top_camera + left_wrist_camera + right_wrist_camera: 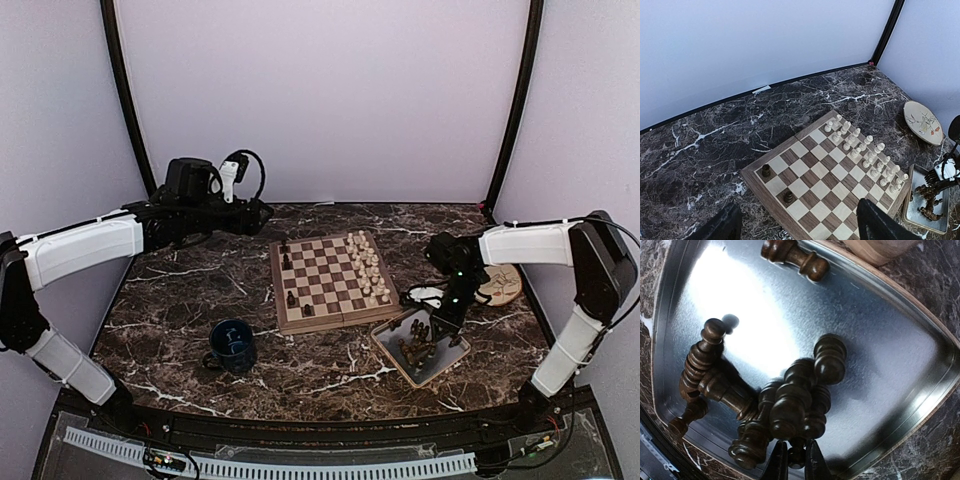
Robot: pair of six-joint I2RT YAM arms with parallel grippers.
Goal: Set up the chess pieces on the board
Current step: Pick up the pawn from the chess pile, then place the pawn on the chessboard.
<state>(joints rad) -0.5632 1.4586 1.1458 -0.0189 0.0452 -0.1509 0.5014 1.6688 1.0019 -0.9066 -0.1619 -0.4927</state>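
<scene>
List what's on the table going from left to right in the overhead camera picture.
blue mug → chessboard → grey tray → round plate

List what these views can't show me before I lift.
- Right wrist: whether the right pincer grips any of the dark pieces. They crowd its tips, which the bottom edge cuts off.
- Top: piece types in the tray; too small.
- Left wrist: the board, near corner; cut off by the bottom edge.
</scene>
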